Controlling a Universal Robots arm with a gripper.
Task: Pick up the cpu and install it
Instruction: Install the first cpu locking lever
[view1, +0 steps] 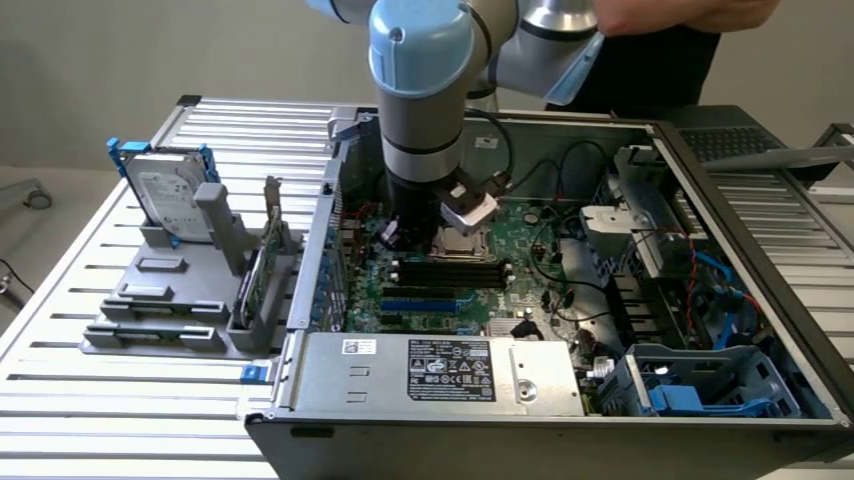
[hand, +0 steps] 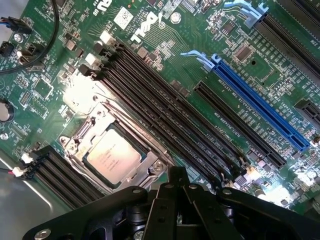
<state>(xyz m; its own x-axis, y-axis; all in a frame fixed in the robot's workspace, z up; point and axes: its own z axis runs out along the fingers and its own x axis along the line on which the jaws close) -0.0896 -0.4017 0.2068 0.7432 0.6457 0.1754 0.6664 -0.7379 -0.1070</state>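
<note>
In the metal-framed socket (hand: 112, 150), cpu (hand: 111, 156) seated, just beside the closed, empty gripper (hand: 176, 182).

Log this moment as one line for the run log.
arm: over open computer case | jaws: shut, empty | cpu: seated in socket on motherboard | gripper: just beside socket

Slatted metal worktop (view1: 120, 390). Open computer case (view1: 561, 400) on the exterior view's right; grey parts holder (view1: 167, 310) on its left, just beside the case.
</note>
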